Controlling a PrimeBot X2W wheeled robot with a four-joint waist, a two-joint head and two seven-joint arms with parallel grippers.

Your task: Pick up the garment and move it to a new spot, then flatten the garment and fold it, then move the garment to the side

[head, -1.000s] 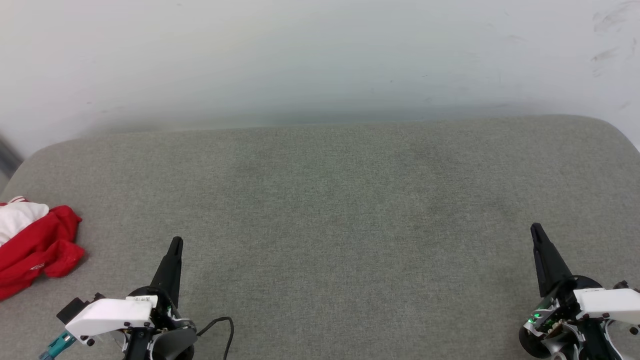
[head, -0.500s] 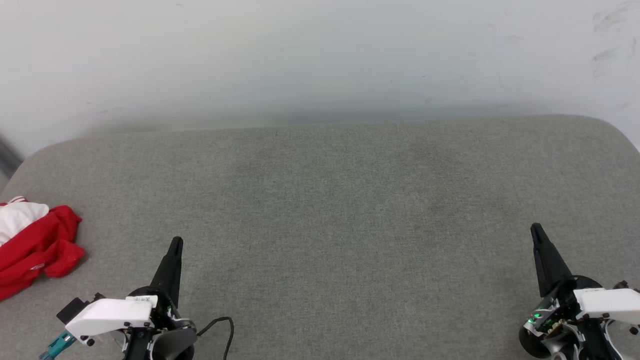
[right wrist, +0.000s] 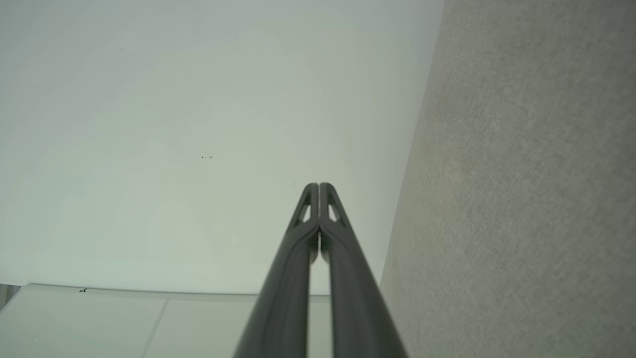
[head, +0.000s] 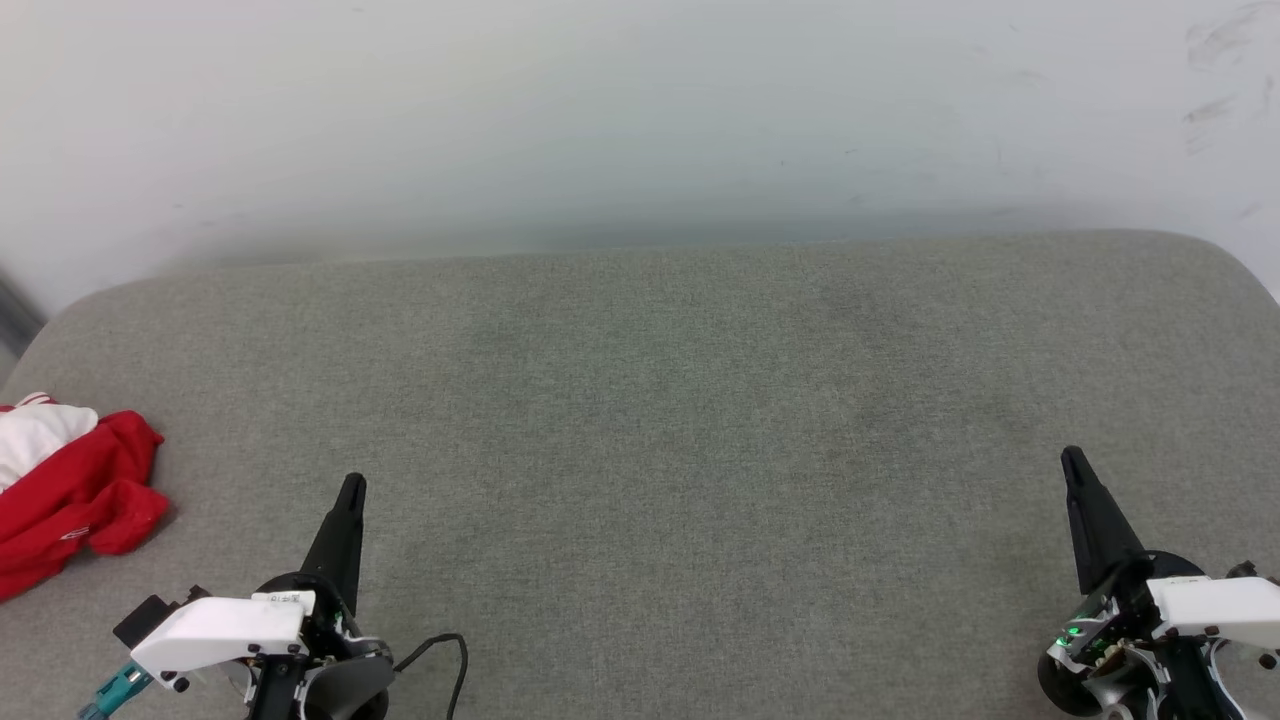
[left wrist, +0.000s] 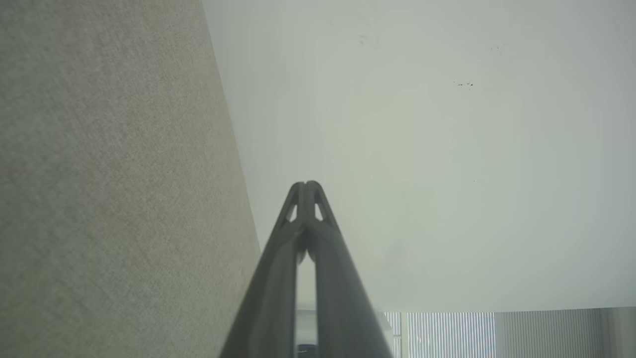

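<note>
From the head, the shirt [head: 70, 490] lies bunched, soft red and white, at the far left edge of the woven grey cushion [head: 650, 400], well apart from the left hand [head: 352, 487] and right hand [head: 1072, 460], so pickup seems unstarted. Left wrist: tapered dark fingers [left wrist: 278, 278] meet, empty. Right wrist: likewise pinched together, holding nothing.

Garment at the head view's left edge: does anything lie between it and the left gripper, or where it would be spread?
Nothing visible does. The garment lies bunched on the grey cushion, only bare fabric between it and the shut left gripper; the cushion's middle is bare too.
</note>
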